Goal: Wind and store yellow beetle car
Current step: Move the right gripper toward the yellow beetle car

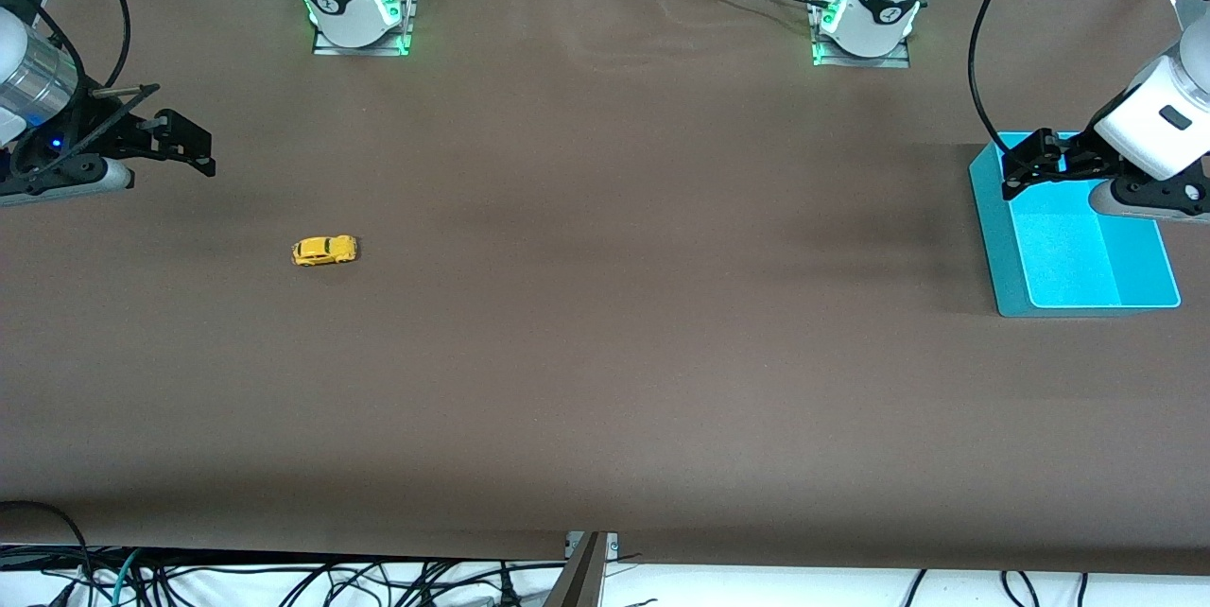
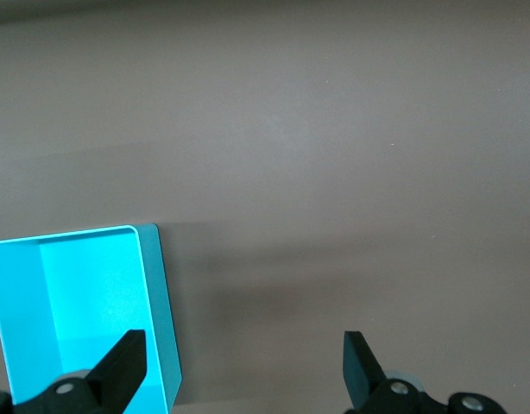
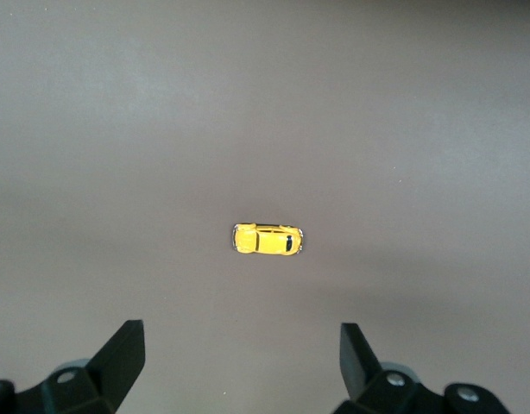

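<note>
The yellow beetle car [image 1: 324, 251] stands on its wheels on the brown table, toward the right arm's end. It also shows in the right wrist view [image 3: 268, 239], lying crosswise ahead of the open fingers. My right gripper [image 1: 189, 148] is open and empty, up in the air over the table near that end, apart from the car. My left gripper [image 1: 1026, 163] is open and empty over the edge of the cyan tray [image 1: 1004, 248] at the left arm's end. In the left wrist view one finger [image 2: 123, 366] is over the tray [image 2: 158, 293].
The cyan tray is shallow and holds nothing. The two arm bases [image 1: 357, 7] [image 1: 865, 21] stand along the table's edge farthest from the front camera. Cables hang below the table's near edge.
</note>
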`<state>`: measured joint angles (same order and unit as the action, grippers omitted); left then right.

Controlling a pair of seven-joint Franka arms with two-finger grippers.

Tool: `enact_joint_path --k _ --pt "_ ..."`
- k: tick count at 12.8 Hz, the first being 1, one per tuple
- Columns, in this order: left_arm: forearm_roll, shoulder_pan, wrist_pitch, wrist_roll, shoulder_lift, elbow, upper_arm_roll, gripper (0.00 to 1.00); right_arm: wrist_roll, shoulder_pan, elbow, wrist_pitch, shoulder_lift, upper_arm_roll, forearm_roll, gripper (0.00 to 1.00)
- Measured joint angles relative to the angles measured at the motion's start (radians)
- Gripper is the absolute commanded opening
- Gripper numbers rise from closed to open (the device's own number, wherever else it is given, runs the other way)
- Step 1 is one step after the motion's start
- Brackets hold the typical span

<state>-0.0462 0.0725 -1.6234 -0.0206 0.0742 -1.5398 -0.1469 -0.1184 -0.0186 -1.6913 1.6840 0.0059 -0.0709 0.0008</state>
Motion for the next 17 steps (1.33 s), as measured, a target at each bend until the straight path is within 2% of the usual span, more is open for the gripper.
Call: enact_joint_path --k 11,17 --pt "0.027 0.002 -0.002 0.000 0.029 0.000 0.004 1.00 0.000 0.011 0.000 0.008 0.033 -0.004 0.000 1.00" --pt "0.035 0.020 -0.004 -0.003 0.087 0.005 -0.002 1.00 0.000 0.011 0.000 0.007 0.034 -0.004 0.000 1.00"
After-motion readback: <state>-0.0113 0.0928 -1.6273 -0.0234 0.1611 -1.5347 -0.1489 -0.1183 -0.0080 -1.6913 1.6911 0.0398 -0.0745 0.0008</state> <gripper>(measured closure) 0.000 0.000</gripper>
